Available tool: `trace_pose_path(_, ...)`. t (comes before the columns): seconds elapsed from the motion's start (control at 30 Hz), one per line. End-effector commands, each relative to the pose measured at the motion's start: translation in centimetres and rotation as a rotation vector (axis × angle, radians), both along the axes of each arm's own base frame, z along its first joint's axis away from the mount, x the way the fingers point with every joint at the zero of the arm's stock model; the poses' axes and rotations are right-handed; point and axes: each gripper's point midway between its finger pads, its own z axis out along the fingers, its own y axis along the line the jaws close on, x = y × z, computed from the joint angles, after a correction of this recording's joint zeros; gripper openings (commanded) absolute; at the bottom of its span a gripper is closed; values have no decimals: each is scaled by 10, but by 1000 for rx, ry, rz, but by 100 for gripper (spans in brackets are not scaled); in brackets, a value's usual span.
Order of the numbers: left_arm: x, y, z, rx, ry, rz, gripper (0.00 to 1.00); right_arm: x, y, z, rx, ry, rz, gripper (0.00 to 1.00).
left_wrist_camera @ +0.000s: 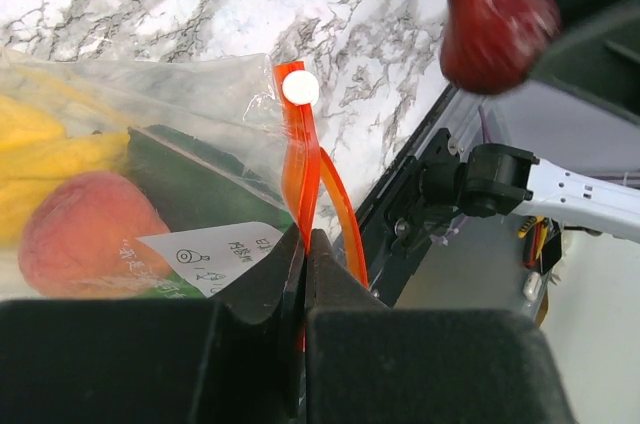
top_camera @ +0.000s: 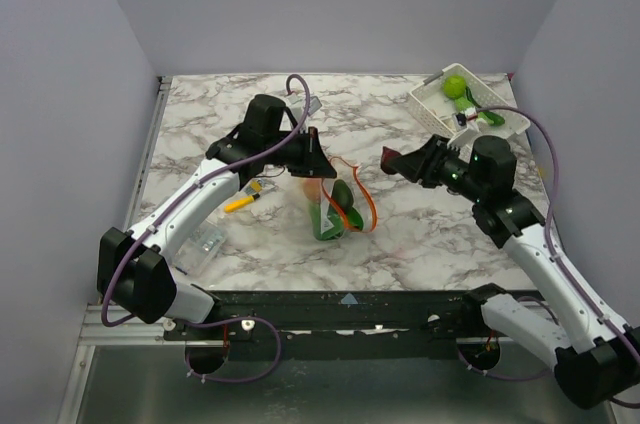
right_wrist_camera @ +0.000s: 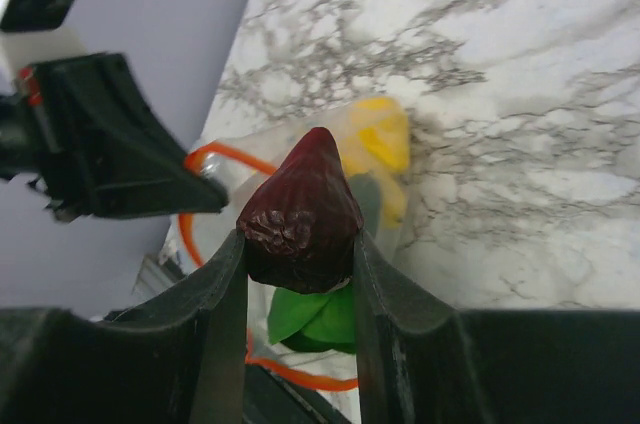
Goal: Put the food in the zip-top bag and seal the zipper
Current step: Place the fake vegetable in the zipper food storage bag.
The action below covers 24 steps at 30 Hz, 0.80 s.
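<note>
Clear floppy plastic is what's making this one fiddly. Nearest the bases, the transparent zip-top bag (top_camera: 335,212) is hanging mid-way across the marble table (top_camera: 430,234), carrying yellow, green and peachy toy pieces (left_wrist_camera: 80,234). The left gripper (left_wrist_camera: 303,244) is clamping tight on the thin red-orange zipper strip (left_wrist_camera: 300,159), holding one lip up. That film is probably going to sag and slide, so the stiffer strip is looking like the only sane place to grab.

Just beyond, the right gripper (right_wrist_camera: 300,256) is squeezing a glossy dark-red cone-shaped toy fruit (right_wrist_camera: 300,206) around its fat base. I'm guessing it's light, hard and slippery. Farthest back, a white slotted basket (top_camera: 420,104) is holding more green pieces (top_camera: 455,86).
</note>
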Motion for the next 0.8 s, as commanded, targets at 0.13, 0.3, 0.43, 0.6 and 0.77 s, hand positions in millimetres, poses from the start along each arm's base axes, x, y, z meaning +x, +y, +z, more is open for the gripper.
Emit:
trace_pose_path(0.13, -3, -2, 18, -10, -68, -7, 0, -45, 55, 6, 48, -52, 247, 2)
trace_pose_path(0.3, -6, -2, 21, -15, -78, -12, 0, -50, 97, -7, -25, -43, 260, 5)
trace_pose_path(0.43, -9, -3, 27, -31, -76, -25, 0, -48, 119, -15, -110, -46, 236, 5)
trace_pose_path(0.6, -15, 0, 39, -53, -111, -24, 0, -27, 120, -33, -172, -20, 97, 7)
trace_pose_path(0.77, -16, 0, 41, -56, -115, -25, 0, -18, 120, -25, -139, -44, 37, 10)
